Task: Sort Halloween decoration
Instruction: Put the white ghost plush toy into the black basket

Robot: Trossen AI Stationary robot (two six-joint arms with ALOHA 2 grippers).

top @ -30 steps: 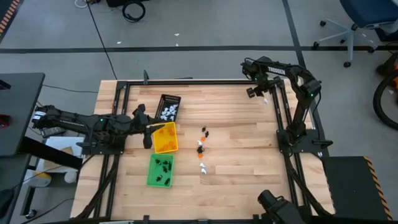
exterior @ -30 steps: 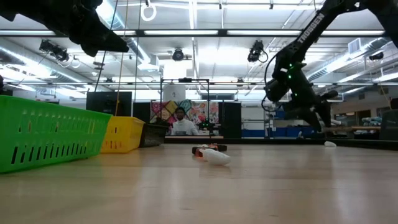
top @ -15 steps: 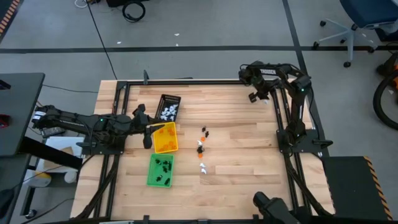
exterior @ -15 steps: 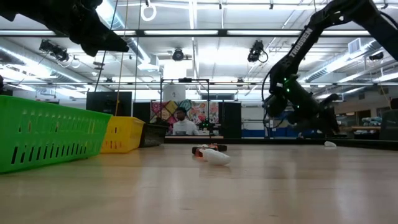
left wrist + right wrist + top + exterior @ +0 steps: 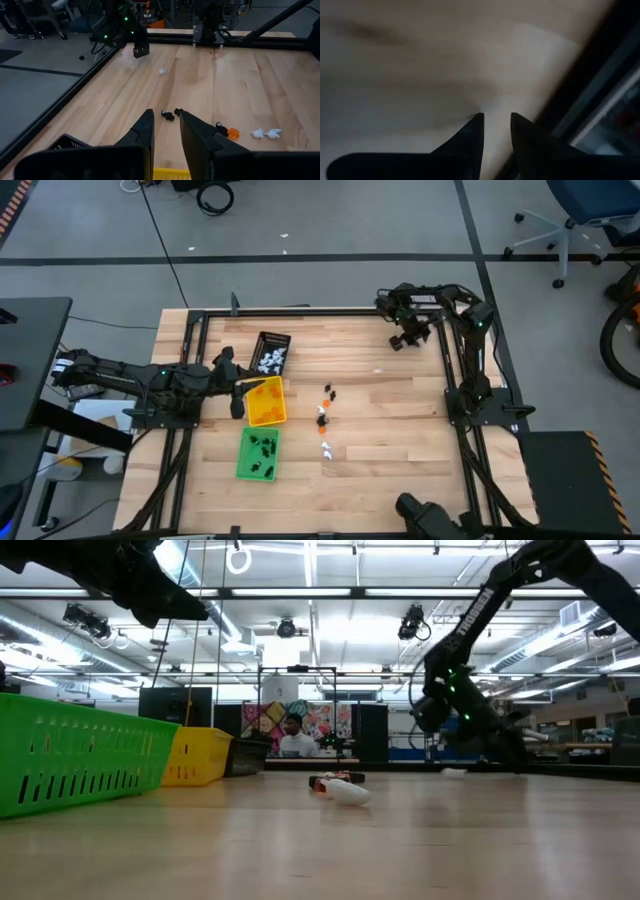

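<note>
My right fingers (image 5: pixel 400 340) hung low over the far right corner of the table (image 5: pixel 400 420), standing a narrow gap apart with nothing visible between them in my right wrist view, so I held nothing there. My left fingers (image 5: pixel 165 131) waited above the yellow tray (image 5: pixel 265 401), parted only a little and empty. The Halloween decoration (image 5: pixel 324 420) lay mostly as a short loose line near the middle of the table: black pieces (image 5: pixel 170 115), two orange ones (image 5: pixel 232 133) and white ones (image 5: pixel 265 133), close to each other. One stray white trinket (image 5: pixel 377 370) lay apart, between that line and my right fingers. More white pieces sat in the black tray (image 5: pixel 271 352) and black ones in the green tray (image 5: pixel 257 455). I judged these trinkets very light, hard and smooth, apt to skid or flick away if nudged from 1 side. The safest hold, I thought, was straight down over a single piece, my fingers straddling its middle and closing gently across its narrowest part, well clear of its neighbours.
</note>
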